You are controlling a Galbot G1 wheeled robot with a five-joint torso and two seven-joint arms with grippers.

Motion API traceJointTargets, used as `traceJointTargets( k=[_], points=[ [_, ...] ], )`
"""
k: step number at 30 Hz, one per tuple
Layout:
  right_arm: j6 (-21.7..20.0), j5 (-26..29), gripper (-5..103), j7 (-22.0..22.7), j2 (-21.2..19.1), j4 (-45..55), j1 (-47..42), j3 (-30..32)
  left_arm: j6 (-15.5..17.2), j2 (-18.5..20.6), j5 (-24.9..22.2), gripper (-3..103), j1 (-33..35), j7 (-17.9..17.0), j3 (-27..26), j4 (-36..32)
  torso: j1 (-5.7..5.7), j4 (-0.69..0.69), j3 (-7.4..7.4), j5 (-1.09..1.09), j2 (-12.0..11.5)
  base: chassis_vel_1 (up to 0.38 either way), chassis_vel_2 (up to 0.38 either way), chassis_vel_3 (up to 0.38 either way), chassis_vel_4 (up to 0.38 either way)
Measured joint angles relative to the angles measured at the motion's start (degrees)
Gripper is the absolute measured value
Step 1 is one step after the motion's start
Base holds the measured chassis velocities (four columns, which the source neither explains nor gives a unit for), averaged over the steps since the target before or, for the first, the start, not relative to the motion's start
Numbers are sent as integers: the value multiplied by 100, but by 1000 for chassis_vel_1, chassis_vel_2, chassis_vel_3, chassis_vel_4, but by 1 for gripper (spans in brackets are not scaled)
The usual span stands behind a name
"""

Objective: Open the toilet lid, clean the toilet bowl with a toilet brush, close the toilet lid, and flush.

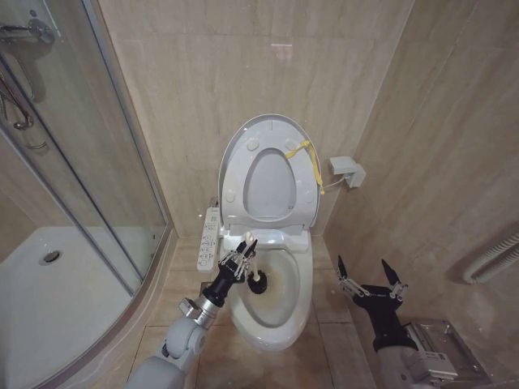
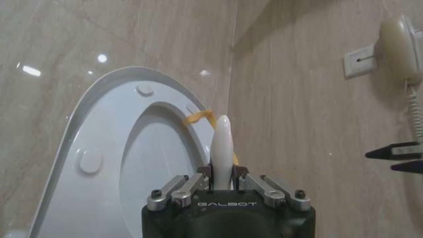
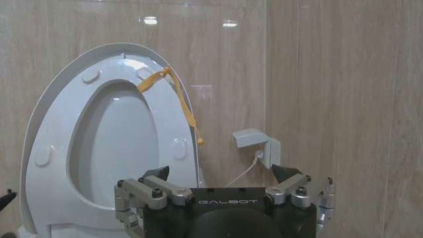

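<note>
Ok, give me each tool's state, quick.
Left tool: shut on the toilet brush, head in the toilet bowl.
Right tool: open, empty, beside the bowl.

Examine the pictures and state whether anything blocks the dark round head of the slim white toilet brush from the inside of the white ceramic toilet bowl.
Nothing visible does. The white glossy toilet lid stands raised against the wall, and the left gripper holds the toilet brush with its head already inside the open toilet bowl.

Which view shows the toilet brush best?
The head view: the toilet brush shows whole, handle in the left gripper, dark head in the toilet bowl. The left wrist view shows just its white handle tip.
</note>
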Motion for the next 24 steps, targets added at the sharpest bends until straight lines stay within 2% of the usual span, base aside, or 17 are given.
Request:
traceJointTargets(
  k=[11, 17, 24],
  points=[
    [0, 0, 100, 0, 0, 0, 0, 0, 75, 442, -151, 20, 541, 158, -382, -789, 0, 0, 0, 0, 0, 0, 0, 0, 0],
    [0, 0, 100, 0, 0, 0, 0, 0, 78, 674, -226, 20, 842, 235, -777, -1257, 0, 0, 0, 0, 0, 0, 0, 0, 0],
    [0, 0, 100, 0, 0, 0, 0, 0, 95, 1005, -532, 20, 1308, 322, -1231, -1930, 0, 0, 0, 0, 0, 0, 0, 0, 0]
  ],
)
